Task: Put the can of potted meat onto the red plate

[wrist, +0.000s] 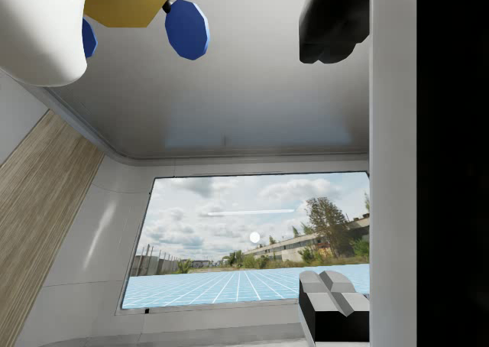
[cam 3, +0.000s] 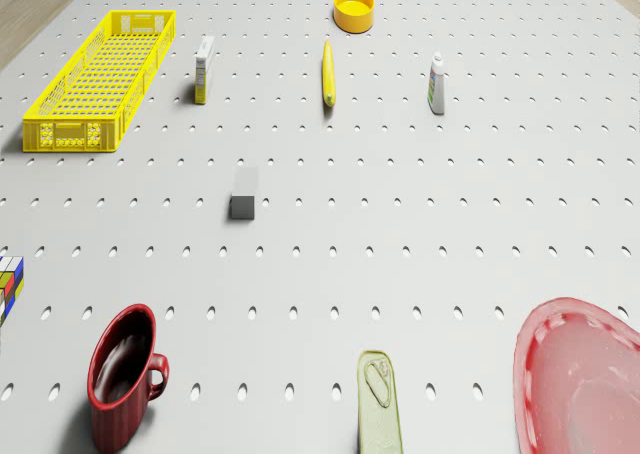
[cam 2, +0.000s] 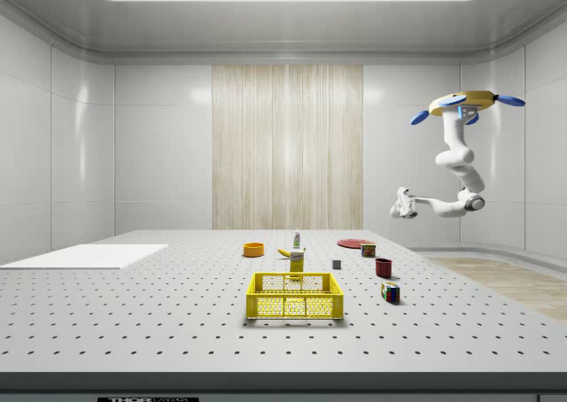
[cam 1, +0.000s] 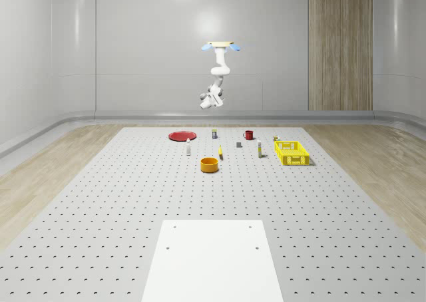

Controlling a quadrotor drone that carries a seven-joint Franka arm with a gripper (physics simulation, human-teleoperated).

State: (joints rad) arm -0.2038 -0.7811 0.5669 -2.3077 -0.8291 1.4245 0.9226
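The potted meat can (cam 3: pixel 380 414), pale green with a pull tab on its lid, stands on the perforated table between the red plate (cam 3: pixel 590 394) and a red mug (cam 3: pixel 122 374). From the whole-scene camera the can (cam 1: pixel 214 134) is just right of the plate (cam 1: pixel 182 136); from the side camera the can (cam 2: pixel 368 250) stands in front of the plate (cam 2: pixel 354 243). The drone (cam 1: pixel 221 46) hovers high over the table's far end, behind that row. My gripper (cam 1: pixel 205 102) hangs far above the can, pointing sideways. In the wrist view the gripper (wrist: pixel 332 167) is open, its fingers (wrist: pixel 332 309) wide apart and holding nothing.
Farther along the table lie a grey cube (cam 3: pixel 243 206), a yellow crate (cam 3: pixel 100 79), a box (cam 3: pixel 203 69), a banana (cam 3: pixel 327 74), a bottle (cam 3: pixel 437 84) and an orange bowl (cam 3: pixel 354 9). A Rubik's cube (cam 3: pixel 8 284) sits near the mug. A white sheet (cam 1: pixel 213 259) covers the near end.
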